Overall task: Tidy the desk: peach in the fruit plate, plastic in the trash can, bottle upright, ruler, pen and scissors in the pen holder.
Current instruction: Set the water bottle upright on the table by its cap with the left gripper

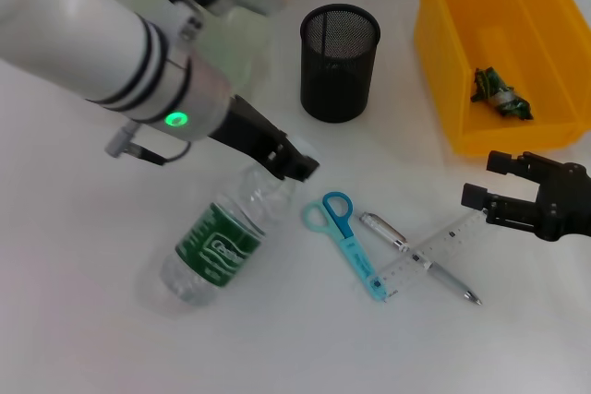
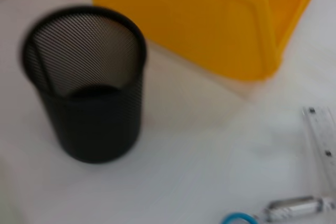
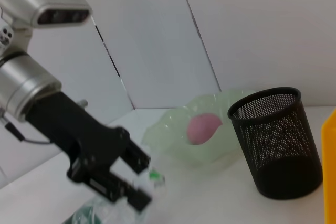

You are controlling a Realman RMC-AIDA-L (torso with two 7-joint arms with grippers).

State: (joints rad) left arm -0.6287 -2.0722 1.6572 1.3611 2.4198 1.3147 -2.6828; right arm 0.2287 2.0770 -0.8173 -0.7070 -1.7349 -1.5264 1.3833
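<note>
You have the peach point(image 3: 203, 127) in its plate point(image 3: 173, 135) and plastic point(image 1: 500, 96) in the bin point(image 1: 443, 62). Your left gripper's point(image 1: 294, 161) jaws clamp the lying bottle's point(image 1: 222, 242) neck. Scissors point(image 1: 343, 239), pen point(image 1: 417, 257), ruler point(image 1: 434, 252) remain on the counter point(image 1: 92, 320), holder point(image 1: 339, 62) empty; right gripper point(image 1: 487, 182) waits open.

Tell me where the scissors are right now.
In the head view the scissors lie flat on the table just right of centre, between the lying bottle on the robot's left and the pen and ruler on its right.
</note>
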